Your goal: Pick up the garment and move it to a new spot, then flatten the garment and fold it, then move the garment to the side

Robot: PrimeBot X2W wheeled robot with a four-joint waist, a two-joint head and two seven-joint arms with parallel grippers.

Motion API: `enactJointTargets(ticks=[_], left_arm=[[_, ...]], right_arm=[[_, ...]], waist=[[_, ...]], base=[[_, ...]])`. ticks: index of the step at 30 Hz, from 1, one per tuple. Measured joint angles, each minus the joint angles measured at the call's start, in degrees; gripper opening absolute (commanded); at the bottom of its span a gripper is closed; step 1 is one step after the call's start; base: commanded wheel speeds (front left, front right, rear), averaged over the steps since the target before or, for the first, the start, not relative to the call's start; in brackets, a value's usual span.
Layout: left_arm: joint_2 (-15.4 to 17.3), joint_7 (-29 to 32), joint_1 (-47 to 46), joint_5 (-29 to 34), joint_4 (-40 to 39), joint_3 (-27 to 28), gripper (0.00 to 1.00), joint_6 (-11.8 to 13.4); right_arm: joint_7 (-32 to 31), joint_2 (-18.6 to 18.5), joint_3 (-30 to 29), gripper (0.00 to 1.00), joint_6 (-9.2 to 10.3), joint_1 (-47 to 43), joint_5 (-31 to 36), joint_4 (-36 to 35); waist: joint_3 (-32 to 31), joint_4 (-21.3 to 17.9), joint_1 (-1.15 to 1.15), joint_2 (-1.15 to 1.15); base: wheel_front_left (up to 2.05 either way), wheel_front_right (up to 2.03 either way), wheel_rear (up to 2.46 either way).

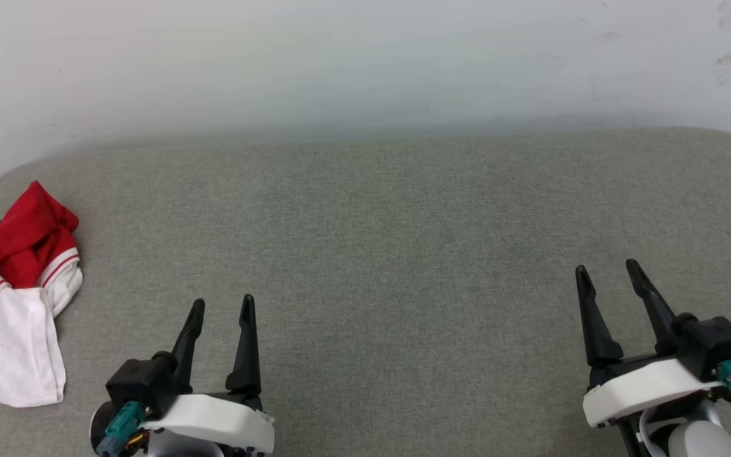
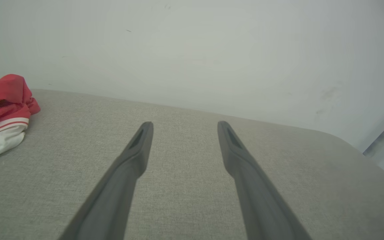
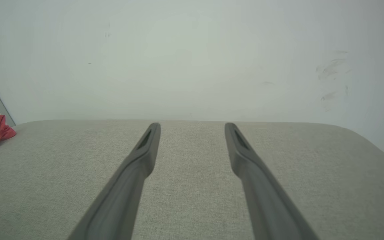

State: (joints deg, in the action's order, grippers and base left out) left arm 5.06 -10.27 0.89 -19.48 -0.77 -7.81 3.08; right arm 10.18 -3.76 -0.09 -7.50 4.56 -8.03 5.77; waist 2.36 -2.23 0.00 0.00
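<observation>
My left gripper [image 1: 223, 303] stands spread wide with nothing between its jaws, and my right gripper [image 1: 606, 268] is just as wide and just as empty. Both point toward the pale wall [image 1: 365, 63] over the grey fabric surface [image 1: 365, 222]. In the wrist views my dark fingers [image 2: 135, 156] hang well above the cloth, clear of it. The garment [image 1: 13, 285] lies crumpled at the surface's far left edge, red folds over white, beside my left gripper but apart from it and well away from my right.
</observation>
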Motion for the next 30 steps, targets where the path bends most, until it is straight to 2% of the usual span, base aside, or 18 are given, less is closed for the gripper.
enactJointTargets(ticks=[9,15,23,28,30], left_arm=[[0.1,-1.1,0.0,3.0,1.0,-1.4,1.00,0.1],[-1.3,-1.8,0.3,2.5,-0.8,1.5,1.00,-2.1],[-2.1,-2.7,1.2,3.0,-0.5,5.4,1.00,-4.7],[-2.1,-3.3,1.7,3.5,0.4,5.2,1.00,-5.2],[-2.1,-3.5,1.8,5.8,0.8,4.8,1.00,-5.6]], right_arm=[[1.2,0.2,0.9,1.00,-0.01,0.0,4.6,-2.3],[1.9,0.5,0.4,1.00,-0.01,0.0,5.5,-3.8],[2.8,0.8,-2.3,1.00,-0.01,-0.5,-3.8,-3.1],[3.4,0.8,-2.2,1.00,0.00,-1.1,-4.3,-1.0],[3.6,0.8,-1.9,1.00,0.00,-1.1,-3.5,-0.5]], waist=[[0.3,-0.1,0.00,0.00],[0.5,-0.2,0.00,0.00],[0.7,-0.5,0.00,0.00],[0.7,-0.7,0.00,0.00],[0.7,-0.8,0.00,0.00]], base=[[0.00,0.00,0.00],[0.00,0.00,0.00],[0.00,0.00,0.00],[0.00,0.00,0.00],[0.00,0.00,0.00]])
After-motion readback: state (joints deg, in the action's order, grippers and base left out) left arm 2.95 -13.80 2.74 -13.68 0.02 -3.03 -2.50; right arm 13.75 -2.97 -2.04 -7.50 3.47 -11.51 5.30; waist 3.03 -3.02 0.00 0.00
